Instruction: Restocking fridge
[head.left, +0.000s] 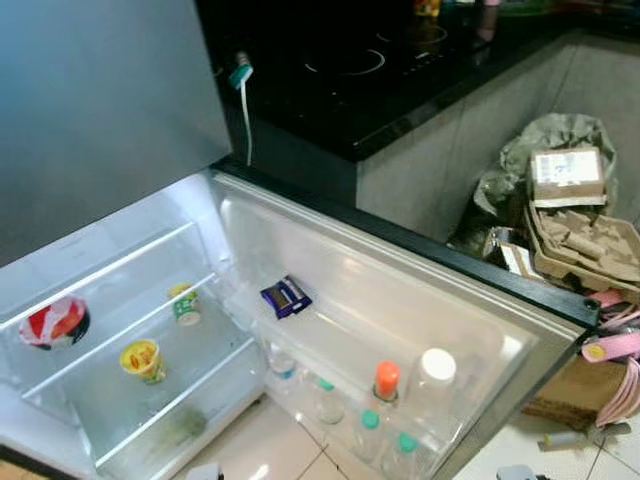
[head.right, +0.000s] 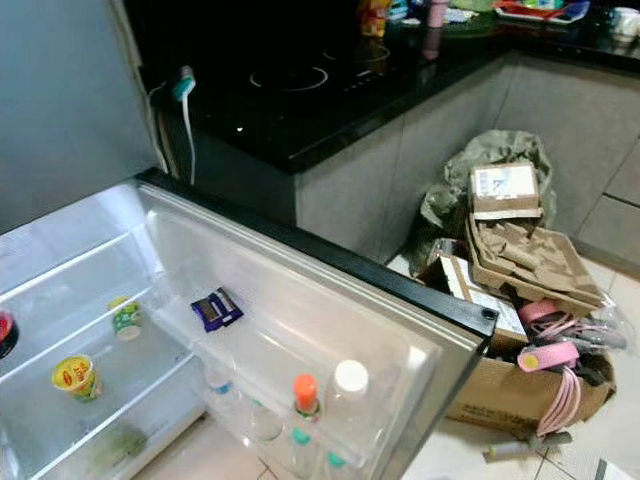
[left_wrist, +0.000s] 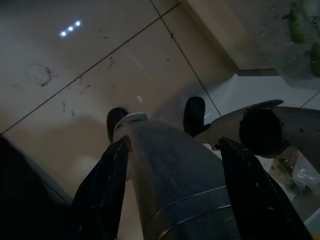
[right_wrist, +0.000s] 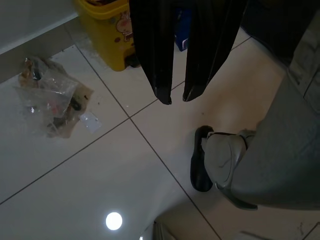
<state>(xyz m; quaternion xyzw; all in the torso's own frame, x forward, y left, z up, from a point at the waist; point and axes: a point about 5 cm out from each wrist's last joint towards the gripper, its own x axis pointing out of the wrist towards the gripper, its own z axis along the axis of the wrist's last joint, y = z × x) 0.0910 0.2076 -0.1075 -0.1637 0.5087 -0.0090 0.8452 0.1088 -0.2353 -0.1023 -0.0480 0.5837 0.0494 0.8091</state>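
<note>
left gripper (left_wrist: 170, 150) clamps a smooth grey metal cylinder (left_wrist: 175, 185): rigid, slippery, grip mid-body. right gripper (right_wrist: 173, 95) nearly closed, empty, far from the open grey fridge (head.left: 300, 330).

Head views: fridge interior (head.left: 120, 330) brightly lit from within, white shelves near overexposed; open door (head.left: 400, 320) catches soft glare. Black countertop (head.left: 380, 90) at far side dark, faint reflections on hob rings. Overall slightly soft, mild blur, colours washed.
Left wrist view: dim, murky; small row of light spots reflected on floor tiles (left_wrist: 70, 28).
Right wrist view: moderately lit; round lamp reflection on glossy tile (right_wrist: 114, 220); gripper fingers (right_wrist: 152, 55) near-black silhouettes.
</note>
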